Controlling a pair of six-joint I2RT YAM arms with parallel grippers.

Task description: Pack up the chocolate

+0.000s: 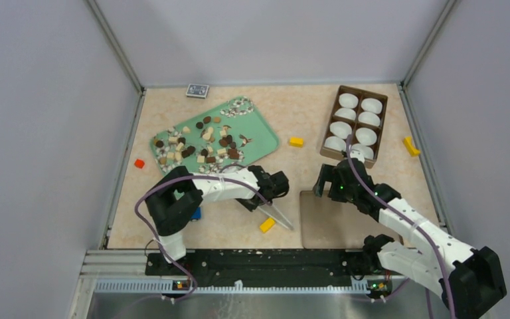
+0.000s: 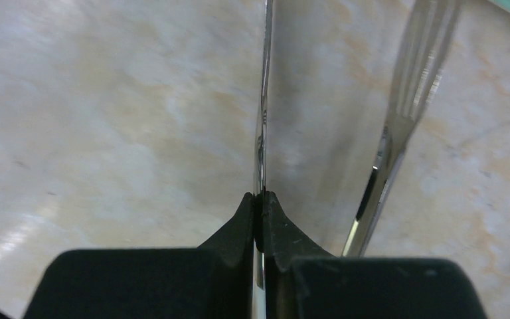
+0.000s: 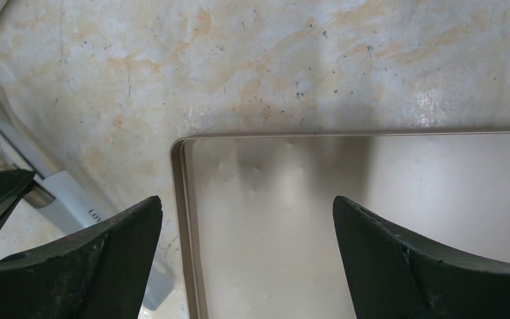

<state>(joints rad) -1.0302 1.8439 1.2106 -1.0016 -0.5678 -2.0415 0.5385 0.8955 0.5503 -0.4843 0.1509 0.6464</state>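
Note:
The chocolate, many tiny dark brown, light brown and cream pieces, lies scattered on a green tray at the back left. A brown box with white paper cups stands at the back right. My left gripper is shut on one arm of the metal tweezers. In the left wrist view that gripper pinches the thin arm, and the other arm stands free to the right. My right gripper is open and empty, and in the right wrist view it straddles the lid's left edge.
A flat beige lid lies on the table at the front right and shows in the right wrist view. Yellow blocks lie near the tray, the right wall and the tweezers. There is also a red block and a blue toy car.

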